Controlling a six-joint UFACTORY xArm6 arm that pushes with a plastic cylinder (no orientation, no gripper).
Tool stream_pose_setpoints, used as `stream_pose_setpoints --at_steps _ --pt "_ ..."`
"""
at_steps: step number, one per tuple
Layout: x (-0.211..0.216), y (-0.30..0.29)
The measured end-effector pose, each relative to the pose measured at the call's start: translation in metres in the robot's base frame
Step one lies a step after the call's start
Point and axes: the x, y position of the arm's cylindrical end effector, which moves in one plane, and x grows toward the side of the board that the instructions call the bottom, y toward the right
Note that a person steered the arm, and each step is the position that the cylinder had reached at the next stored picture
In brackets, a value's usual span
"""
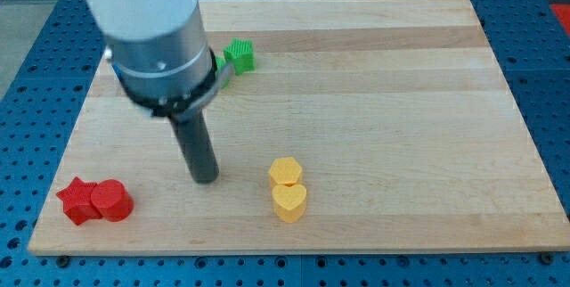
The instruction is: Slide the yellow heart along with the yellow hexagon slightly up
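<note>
The yellow hexagon (pixel 285 171) sits on the wooden board at the lower middle of the view. The yellow heart (pixel 289 202) lies just below it, touching it. My tip (pixel 205 178) rests on the board to the left of the hexagon, about a block and a half away from it, touching neither yellow block. The arm's grey and white body rises from the rod toward the view's top left.
A red star-like block (pixel 78 200) and a red round block (pixel 111 201) touch each other at the lower left. A green block (pixel 240 55) sits at the upper left, with another green block (pixel 219 64) partly hidden behind the arm. The board's bottom edge (pixel 294 250) lies close below the heart.
</note>
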Motion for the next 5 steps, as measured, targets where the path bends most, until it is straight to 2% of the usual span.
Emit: stream_pose_setpoints --at_steps 1,2,3,5 --pt "0.051 0.037" --pt "0.058 0.043" --pt "0.061 0.086" --pt "0.041 0.100"
